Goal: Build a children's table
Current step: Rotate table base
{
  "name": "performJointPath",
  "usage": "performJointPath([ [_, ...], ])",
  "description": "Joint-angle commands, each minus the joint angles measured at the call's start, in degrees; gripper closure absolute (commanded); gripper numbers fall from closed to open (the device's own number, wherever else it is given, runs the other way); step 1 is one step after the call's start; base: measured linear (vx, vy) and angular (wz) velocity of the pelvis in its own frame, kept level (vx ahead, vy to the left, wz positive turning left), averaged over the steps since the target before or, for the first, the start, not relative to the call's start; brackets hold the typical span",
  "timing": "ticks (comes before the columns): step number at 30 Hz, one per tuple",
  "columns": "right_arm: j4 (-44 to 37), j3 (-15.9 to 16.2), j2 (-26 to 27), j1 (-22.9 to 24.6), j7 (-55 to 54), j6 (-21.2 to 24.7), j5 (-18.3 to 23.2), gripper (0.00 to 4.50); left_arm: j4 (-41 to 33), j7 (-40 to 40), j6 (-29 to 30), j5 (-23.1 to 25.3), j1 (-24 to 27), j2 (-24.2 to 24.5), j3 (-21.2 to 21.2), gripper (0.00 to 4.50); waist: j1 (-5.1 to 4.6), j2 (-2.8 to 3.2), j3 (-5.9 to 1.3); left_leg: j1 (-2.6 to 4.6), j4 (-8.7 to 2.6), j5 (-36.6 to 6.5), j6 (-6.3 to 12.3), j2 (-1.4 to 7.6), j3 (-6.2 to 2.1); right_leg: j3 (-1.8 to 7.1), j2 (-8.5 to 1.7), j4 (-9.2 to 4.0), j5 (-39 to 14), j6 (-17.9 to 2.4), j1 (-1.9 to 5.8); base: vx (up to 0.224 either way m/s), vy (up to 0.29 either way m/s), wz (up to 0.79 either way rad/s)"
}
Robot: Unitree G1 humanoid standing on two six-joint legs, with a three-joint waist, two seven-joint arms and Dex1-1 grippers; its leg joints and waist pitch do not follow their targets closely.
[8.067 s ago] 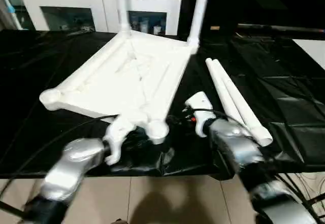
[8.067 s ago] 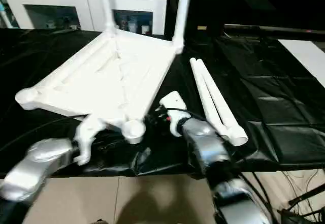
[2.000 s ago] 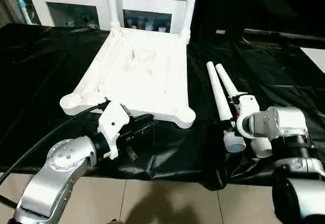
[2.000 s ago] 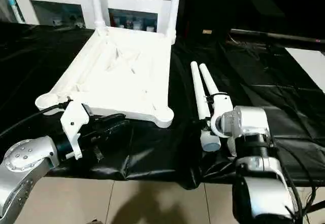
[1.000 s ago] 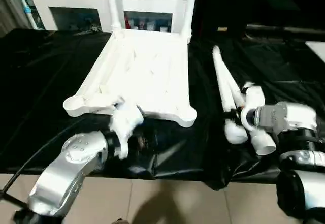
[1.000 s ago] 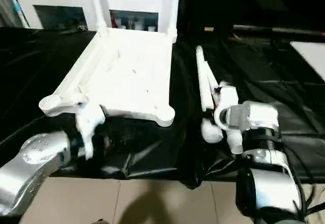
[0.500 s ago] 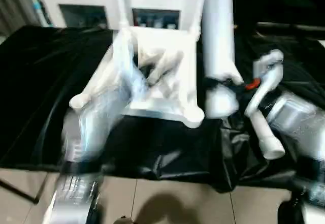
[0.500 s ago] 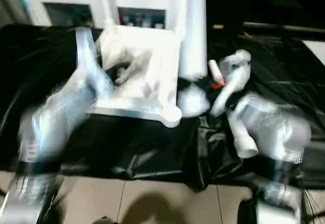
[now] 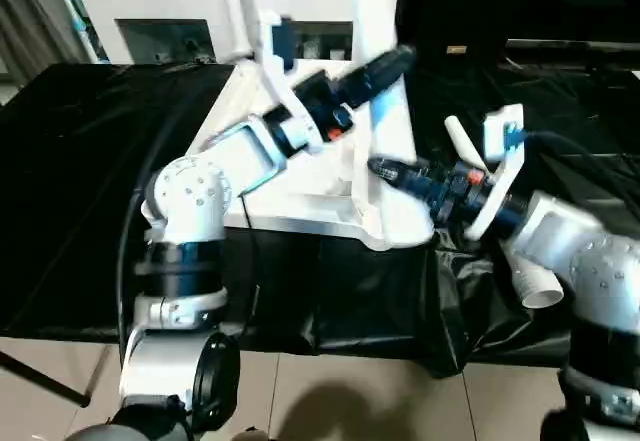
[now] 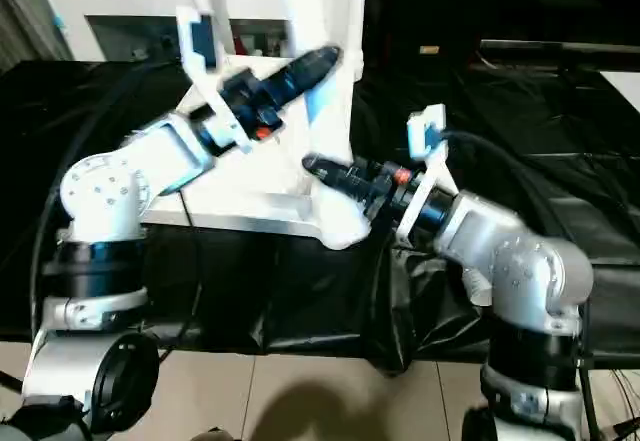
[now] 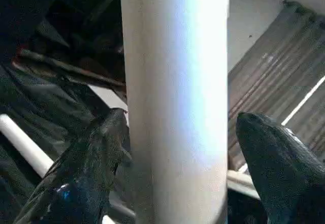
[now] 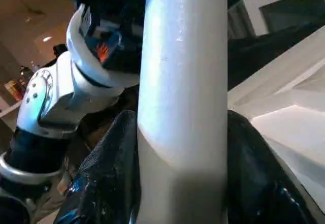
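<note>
The children's table lies upside down: its white tabletop (image 9: pixel 305 183) rests on the black-covered table, with a leg (image 9: pixel 232 11) standing at a far corner. Another white leg (image 9: pixel 372 1) stands nearly upright, its lower end at the near right corner socket (image 9: pixel 405 229); I cannot tell if it is seated. My right gripper (image 9: pixel 385 168) is shut on this leg low down, both fingers pressed against it in the right wrist view (image 12: pixel 185 82). My left gripper (image 9: pixel 385 61) straddles the leg (image 11: pixel 175 107) higher up, open, with a gap beside one finger (image 11: pixel 274 168).
A loose white leg (image 9: pixel 530 281) lies on the black sheet (image 9: pixel 80 161) to the right, behind my right arm. A white cabinet (image 9: pixel 170 1) with glass doors stands behind the table. Tiled floor (image 9: pixel 330 401) shows past the near edge.
My right gripper has lifted a leg off the sheet and stood it upright at the near right corner. My left arm swung up from the front edge to the leg's upper part.
</note>
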Motion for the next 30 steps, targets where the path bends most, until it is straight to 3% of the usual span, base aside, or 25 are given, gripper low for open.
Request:
performJointPath([
  [1,-2.3,1.0,-0.2,0.2,0.4,-0.6,0.5,2.64,0.7,1.0,1.4,-1.5,-1.5,0.7,2.0,0.89,0.2,-0.22,-4.36,-0.06,-2.65,-0.8,-1.11,-0.91,0.42,1.2,-2.99,-3.73,11.5,-11.0,4.1,0.0,0.0,0.0],
  [2,-2.3,1.9,-0.2,0.3,-0.1,-0.8,0.6,2.64,1.5,1.3,3.3,-1.7,-2.1,1.1,3.8,0.89,0.19,-0.51,-4.3,-0.05,-2.72,-0.9,-1.03,-0.91,0.42,1.19,-2.99,-3.85,11.2,-10.9,4.14,0.0,0.0,0.0],
  [5,-1.2,2.8,-0.8,0.4,0.8,-1.6,0.3,2.64,1.5,-0.3,4.9,-1.0,-1.9,3.2,3.3,1.15,0.25,-0.46,-4.24,-0.04,-2.81,-1.0,-1.08,-0.86,0.37,1.22,-3.09,-3.89,9.9,-10.6,4.08,0.0,0.0,0.0],
  [7,-0.4,3.6,-1.0,0.3,0.9,-2.0,-0.3,2.64,1.3,-0.9,5.8,-1.4,-1.6,4.4,3.2,1.32,0.25,0.02,-4.21,0.09,-2.88,-1.4,-1.56,-0.72,0.31,1.23,-3.08,-3.87,9.3,-10.3,3.81,0.0,0.0,0.0],
  [12,0.4,4.6,-1.5,0.1,0.4,-2.4,-0.9,2.64,1.1,-2.2,7.4,-2.3,-0.9,6.9,1.7,1.72,0.35,-0.11,-4.22,0.06,-2.96,-1.4,-1.99,-0.71,0.36,1.2,-3.08,-3.79,10.3,-10.5,3.79,0.0,0.0,0.0],
  [17,0.2,5.5,-2.6,0.6,0.8,-2.5,-1.2,2.64,1.0,-3.6,9.3,-2.5,-1.0,7.5,1.4,2.05,0.37,-0.14,-4.15,-0.06,-2.98,-1.9,-2.21,-0.79,0.35,1.25,-3.12,-3.86,10.0,-10.2,3.92,0.0,0.0,0.0],
  [22,1.6,6.7,-3.2,0.4,0.6,-4.3,-2.1,2.64,1.0,-4.3,10.3,-2.6,-1.5,8.3,0.8,2.44,0.42,0.37,-4.09,-0.05,-3.03,-2.4,-2.44,-0.73,0.26,1.21,-3.22,-3.93,8.9,-10.2,3.79,0.0,0.0,0.0],
  [24,1.6,7.0,-3.3,0.4,0.5,-4.4,-2.3,2.64,1.3,-4.0,10.3,-2.7,-1.6,8.3,1.0,2.58,0.32,0.31,-4.06,-0.05,-3.03,-2.8,-2.55,-0.77,0.29,1.22,-3.22,-4.05,8.7,-10.3,3.81,0.0,0.0,0.0],
  [25,1.4,7.4,-3.1,0.6,0.4,-4.6,-2.3,2.64,1.7,-4.0,10.4,-2.8,-1.8,8.5,1.0,2.62,0.41,0.56,-4.09,-0.01,-3.01,-2.8,-2.58,-0.77,0.25,1.22,-3.22,-3.98,8.7,-10.4,3.79,0.0,0.0,0.0],
  [30,1.5,8.0,-3.1,0.7,0.3,-5.2,-2.4,2.64,2.2,-4.8,10.4,-2.7,-2.2,8.5,1.0,2.67,0.43,0.42,-4.08,-0.09,-3.02,-2.5,-2.51,-0.82,0.27,1.23,-3.16,-3.97,9.4,-10.4,3.85,0.0,0.0,0.0],
])
